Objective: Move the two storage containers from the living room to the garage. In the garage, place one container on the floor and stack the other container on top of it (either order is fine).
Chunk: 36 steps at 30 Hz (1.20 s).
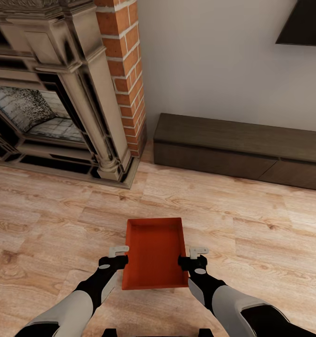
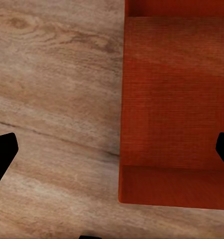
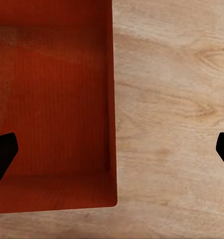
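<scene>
Wood-plank floor, storage container, left hand and right hand spread wide astride its walls

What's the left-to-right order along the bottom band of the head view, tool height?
Left tool → orange-red rectangular open-top plastic bin → right tool, all above the light wood-plank floor. Each tool straddles a long side wall of the bin.

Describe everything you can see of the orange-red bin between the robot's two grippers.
The bin is an open-top, rectangular orange-red tray, plastic-looking, with plain low walls and a finely ribbed inside. It is empty and level over the wood-plank floor. The left gripper and right gripper meet its two long sides, one wall between each pair of open fingers.
</scene>
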Motion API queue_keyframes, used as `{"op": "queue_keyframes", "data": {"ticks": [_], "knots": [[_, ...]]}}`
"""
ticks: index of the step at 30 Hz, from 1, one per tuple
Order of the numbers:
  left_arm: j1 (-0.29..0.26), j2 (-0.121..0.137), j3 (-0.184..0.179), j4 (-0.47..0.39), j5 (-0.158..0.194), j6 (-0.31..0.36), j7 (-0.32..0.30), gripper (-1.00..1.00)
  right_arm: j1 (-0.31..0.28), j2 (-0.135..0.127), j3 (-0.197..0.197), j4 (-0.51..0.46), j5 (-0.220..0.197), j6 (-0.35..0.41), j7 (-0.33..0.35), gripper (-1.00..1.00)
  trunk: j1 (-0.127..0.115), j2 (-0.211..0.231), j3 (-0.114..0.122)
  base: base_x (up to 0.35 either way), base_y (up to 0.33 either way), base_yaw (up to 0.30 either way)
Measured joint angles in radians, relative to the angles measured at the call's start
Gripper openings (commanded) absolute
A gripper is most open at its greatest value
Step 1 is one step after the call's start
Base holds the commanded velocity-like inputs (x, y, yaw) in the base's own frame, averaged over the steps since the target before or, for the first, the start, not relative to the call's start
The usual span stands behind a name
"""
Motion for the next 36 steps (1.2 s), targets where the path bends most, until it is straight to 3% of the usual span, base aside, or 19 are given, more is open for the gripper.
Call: {"op": "queue_keyframes", "data": {"ticks": [6, 36], "knots": [[0.000, 0.000, 0.001, 0.000, 0.000, 0.000, 0.000, 1.00, 0.000, 0.000, 0.000, 0.000, -0.003, 0.000, 0.000, 1.00, 0.000, 0.000, 0.000, 0.000, 0.000, 0.000], [0.000, 0.000, 0.004, 0.008, 0.001, 0.001, 0.002, 1.00, 0.000, 0.000, -0.002, 0.000, -0.005, -0.007, -0.001, 1.00, 0.115, -0.210, -0.094, 0.000, 0.000, 0.000]]}}
